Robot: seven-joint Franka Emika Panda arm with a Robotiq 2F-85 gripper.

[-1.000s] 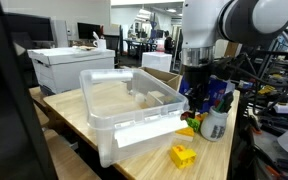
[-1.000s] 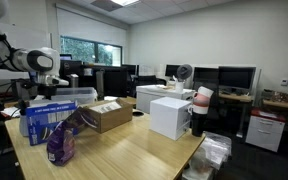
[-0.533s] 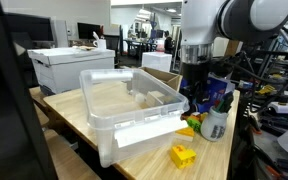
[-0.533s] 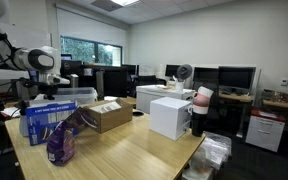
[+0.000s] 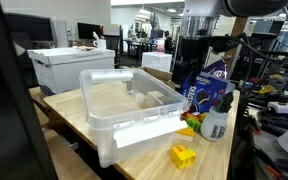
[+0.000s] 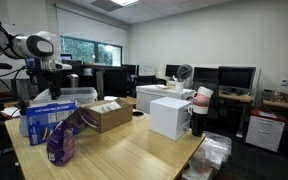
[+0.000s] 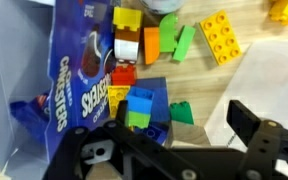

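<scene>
In the wrist view my gripper (image 7: 184, 120) stands open above a heap of toy bricks, with nothing between its fingers. Directly below it lie a green brick (image 7: 181, 112) and a blue-and-green brick (image 7: 139, 105) beside a blue snack box (image 7: 79, 70). Farther off are an orange brick (image 7: 151, 45), a second green brick (image 7: 184, 42) and a yellow brick (image 7: 222, 35). In both exterior views the gripper (image 5: 188, 78) (image 6: 53, 88) hangs raised beside the clear plastic bin (image 5: 114, 120), over the snack box (image 5: 212, 88).
A loose yellow brick (image 5: 183, 155) lies near the table's front edge, and a white jar (image 5: 214, 125) stands by the snack box. A purple bag (image 6: 62, 145), a cardboard box (image 6: 106, 116) and a white box (image 6: 171, 116) share the table (image 6: 134, 155). Desks and monitors fill the room behind.
The gripper has opened wide and the arm has lifted up and away from the bricks beside the bin.
</scene>
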